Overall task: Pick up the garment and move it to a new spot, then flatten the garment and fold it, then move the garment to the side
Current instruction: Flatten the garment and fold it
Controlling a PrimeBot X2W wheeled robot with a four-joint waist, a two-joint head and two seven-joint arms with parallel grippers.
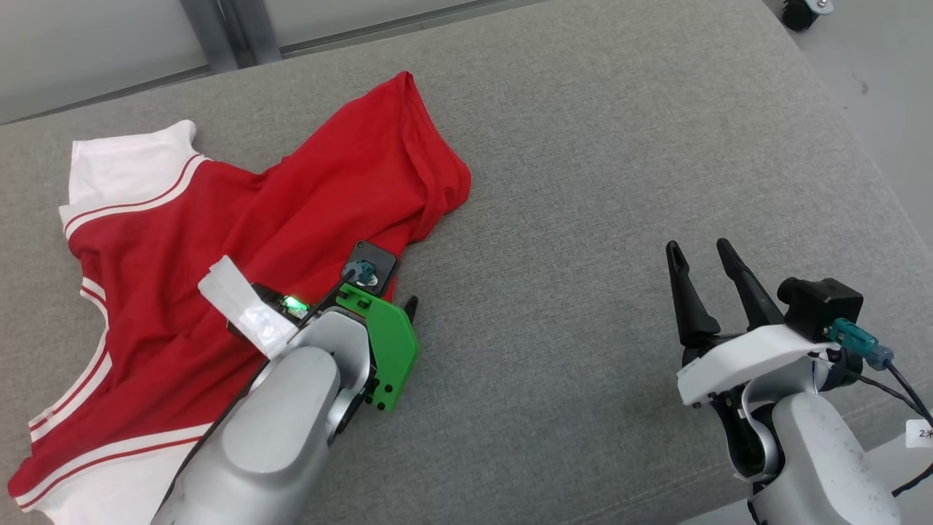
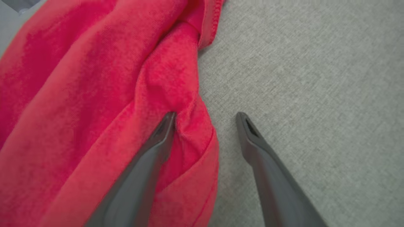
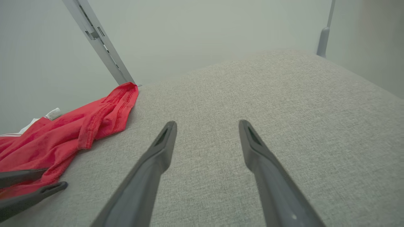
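**A:** Where are we seeing the garment?

**B:** We are seeing the red T-shirt lying crumpled on the grey fabric surface, out toward 10 o'clock in the head view. Its white, red-striped sleeves are spreading toward 9 and 7 o'clock, and a red hem corner is reaching up toward 12.

**A:** And what are we finding at the left gripper?

**B:** We are finding its fingers standing wide apart and clamping nothing. In the left wrist view, the finger at 7 o'clock is pressing its tip into a fold of the red cloth. The finger at 5 o'clock is lying over bare grey fabric just beside the shirt's edge, so that edge is running between the two. From the head, the green bracket on that wrist is covering most of the fingers.

**A:** Are we noticing the right gripper near the shirt?

**B:** No, we are watching it hang at 4 o'clock, well apart from the shirt. Its fingers are spread open, pointing toward 12, with bare surface beneath them.

**A:** Anything behind?

**B:** We are making out a metal post rising at 11 o'clock in the right wrist view.
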